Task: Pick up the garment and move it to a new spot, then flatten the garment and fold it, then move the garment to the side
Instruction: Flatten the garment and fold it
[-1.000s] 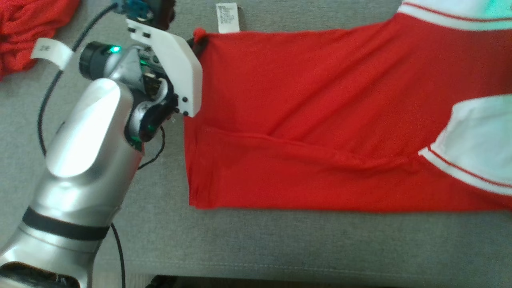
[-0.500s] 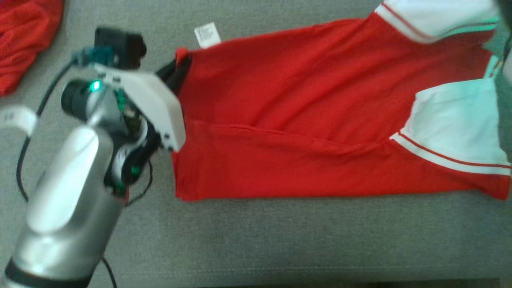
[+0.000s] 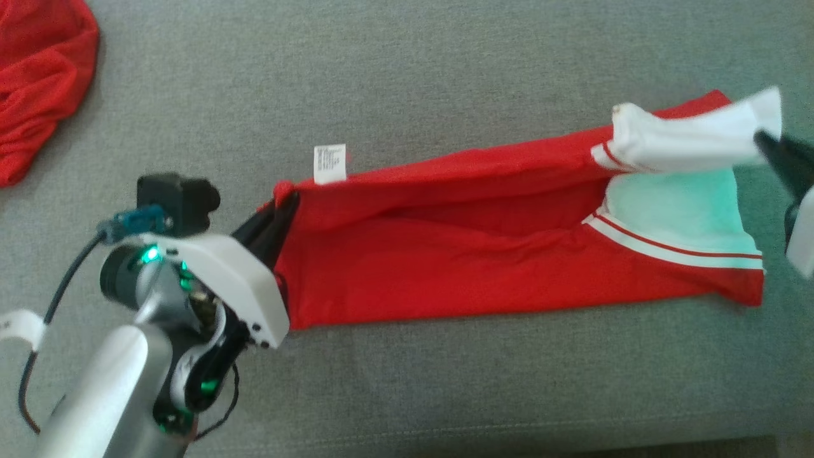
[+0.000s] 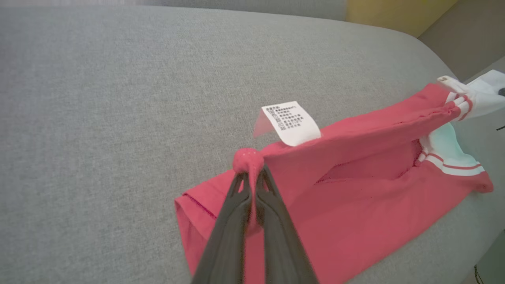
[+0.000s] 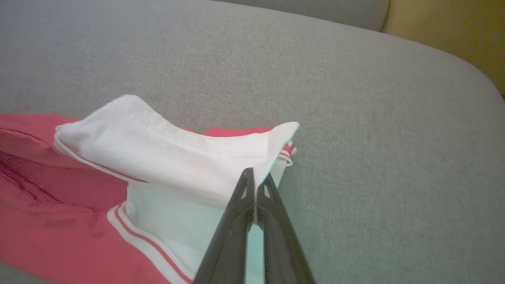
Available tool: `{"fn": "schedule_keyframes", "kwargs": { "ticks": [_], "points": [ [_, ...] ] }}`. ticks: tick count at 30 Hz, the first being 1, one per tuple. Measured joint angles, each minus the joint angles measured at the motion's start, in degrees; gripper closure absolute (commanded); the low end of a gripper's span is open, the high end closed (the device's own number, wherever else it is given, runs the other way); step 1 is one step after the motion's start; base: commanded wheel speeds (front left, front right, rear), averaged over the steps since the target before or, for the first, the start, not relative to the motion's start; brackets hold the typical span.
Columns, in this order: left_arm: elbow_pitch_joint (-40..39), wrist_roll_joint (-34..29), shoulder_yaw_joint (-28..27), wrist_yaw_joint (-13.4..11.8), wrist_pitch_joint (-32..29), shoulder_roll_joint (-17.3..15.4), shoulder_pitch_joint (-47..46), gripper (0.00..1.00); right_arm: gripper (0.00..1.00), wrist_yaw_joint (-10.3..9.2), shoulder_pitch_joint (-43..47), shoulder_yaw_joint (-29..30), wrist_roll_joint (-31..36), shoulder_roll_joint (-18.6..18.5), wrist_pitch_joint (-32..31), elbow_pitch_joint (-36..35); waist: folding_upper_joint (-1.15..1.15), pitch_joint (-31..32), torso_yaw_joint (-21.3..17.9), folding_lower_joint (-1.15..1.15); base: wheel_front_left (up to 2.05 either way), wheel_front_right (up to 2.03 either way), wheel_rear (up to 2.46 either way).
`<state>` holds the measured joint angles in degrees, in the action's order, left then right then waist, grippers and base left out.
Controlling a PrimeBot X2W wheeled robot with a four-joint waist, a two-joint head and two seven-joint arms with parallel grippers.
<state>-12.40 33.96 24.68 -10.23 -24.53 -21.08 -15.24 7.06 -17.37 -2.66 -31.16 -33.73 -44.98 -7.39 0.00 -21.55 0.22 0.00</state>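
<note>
While both hands are clenched on cloth, the garment (image 3: 483, 254) lies stretched across the grey cushion (image 3: 407, 63), with its red body toward the robot's left and its white part toward the right.

1. At the garment's far left corner, the left hand (image 3: 283, 202) grasps a small bunch of red fabric. In the left wrist view the two dark fingers (image 4: 272, 221) meet with the bunch pinched between them, and that corner is raised off the cushion. A white label (image 3: 330, 163) stands just beside the pinch point, printed side visible — the print is too small to read.

2. At the right edge of the head view, the right hand (image 3: 763, 138) grasps the tip of the white section (image 3: 687, 133). In the right wrist view its closed fingers grip the white edge, which is lifted above a pale panel (image 5: 169, 228) lying flat on the cushion. A white band (image 3: 668, 245) with a thin red stripe separates the panel from the red body.

3. Garment condition: the far edge spans between the two hands as a raised line, and the near edge rests on the cushion. A long crease runs lengthwise through the red body.

4. Other items: a second red cloth (image 3: 38, 83) lies crumpled at the upper left of the head view — well apart from the garment. A dark cable (image 3: 60, 299) hangs beside the left wrist.
</note>
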Motion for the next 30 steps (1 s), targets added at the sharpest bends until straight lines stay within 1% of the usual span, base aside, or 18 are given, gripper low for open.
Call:
{"fn": "schedule_keyframes", "kwargs": {
  "ticks": [3, 4, 5, 6, 7, 9, 11, 13, 16, 18, 19, 22, 25, 28, 30],
  "points": [
    [-0.1, 0.1, 0.0, -0.5, 0.0, -0.3, 1.9, 1.00, 1.00, 0.00, 2.9, -0.2, 0.7, 0.0, -0.8, -0.7, 0.00, 0.3, -0.3, 0.00, 0.00, 0.00, 0.00],
    [0.1, 0.1, 0.0, -0.8, 0.0, -0.5, 2.5, 1.00, 0.81, 0.00, 3.7, -0.7, 1.2, 0.1, -1.0, -0.9, 0.00, 0.5, -0.5, 0.00, 0.00, 0.00, 0.00],
    [0.3, 0.1, 0.1, -1.0, 0.0, -0.6, 3.1, 1.00, 0.81, 0.00, 4.4, -1.3, 1.6, 0.1, -1.3, -1.2, 0.00, 0.6, -0.6, 0.00, 0.00, 0.00, 0.00],
    [0.6, 0.1, 0.1, -1.3, 0.0, -0.7, 3.8, 0.64, 0.00, 0.00, 5.0, -2.0, 1.9, 0.0, -1.6, -1.6, 0.00, 0.8, -0.7, 0.00, 0.00, 0.00, 0.00],
    [0.9, -0.2, 0.3, -1.4, 0.0, -1.0, 4.6, 0.00, 0.00, 0.00, 5.6, -2.5, 2.3, 0.0, -2.0, -2.0, 0.00, 0.9, -0.8, 0.00, 0.00, 0.00, 0.00],
    [1.4, -0.5, 0.5, -1.4, 0.0, -1.3, 5.4, 0.00, 0.00, 0.00, 6.0, -2.6, 2.5, 0.0, -2.5, -2.2, 0.00, 1.2, -0.9, 0.00, 0.00, 0.00, 0.00],
    [2.2, -1.6, 0.8, -2.0, 0.0, -2.4, 7.1, 0.00, 0.00, 0.00, 6.5, -2.2, 2.5, -0.2, -3.8, -2.4, 0.00, 1.8, -1.0, 0.00, 0.00, 0.00, 0.00],
    [2.2, -2.2, 0.4, -3.3, 1.6, -2.7, 9.0, 0.00, 0.00, 0.00, 6.6, -0.8, 2.4, -0.4, -4.5, -2.7, 0.00, 2.5, -1.2, 0.00, 0.00, 0.00, 0.00],
    [0.4, -4.5, -1.8, -6.8, 8.6, -1.8, 11.9, 0.00, 0.00, 0.00, 6.6, 3.6, 2.4, 0.3, -5.5, -3.4, 0.00, 3.3, -1.3, 0.00, 0.00, 0.00, 0.00],
    [-1.2, -6.1, -3.0, -8.3, 13.8, -0.7, 12.8, 0.00, 0.00, 0.00, 6.5, 7.0, 2.4, 2.6, -5.8, -3.2, 0.00, 3.3, -1.1, 0.00, 0.00, 0.00, 0.00],
    [-1.5, -6.6, -3.1, -8.8, 16.2, 0.3, 12.9, 0.00, 0.00, 0.00, 6.5, 7.5, 2.6, 3.8, -6.7, -2.9, 0.00, 3.1, -1.0, 0.00, 0.00, 0.00, 0.00],
    [-1.9, -9.0, -2.8, -9.0, 24.2, 3.2, 12.9, 0.00, 0.00, 0.00, 6.3, 7.7, 4.5, 7.4, -8.5, -0.8, 0.00, 2.2, -0.5, 0.00, 0.00, 0.00, 0.00],
    [-0.1, -11.2, -1.6, -9.4, 30.5, 5.2, 12.9, 0.00, 0.00, 0.00, 4.7, 8.5, 6.3, 11.0, -10.2, 3.0, 0.00, 1.1, 0.1, 0.00, 0.00, 0.00, 0.00],
    [2.7, -12.1, -0.4, -9.3, 34.8, 7.0, 12.8, 0.00, 0.00, 0.00, 2.0, 9.5, 9.2, 13.0, -10.9, 6.9, 0.00, 0.3, 1.2, 0.00, 0.00, 0.00, 0.00],
    [4.5, -12.4, 0.2, -8.8, 36.4, 7.7, 12.7, 0.00, 0.00, 0.00, 0.3, 10.3, 10.5, 13.8, -11.4, 9.2, 0.00, -0.3, 2.0, 0.00, 0.00, 0.00, 0.00]
  ]
}}
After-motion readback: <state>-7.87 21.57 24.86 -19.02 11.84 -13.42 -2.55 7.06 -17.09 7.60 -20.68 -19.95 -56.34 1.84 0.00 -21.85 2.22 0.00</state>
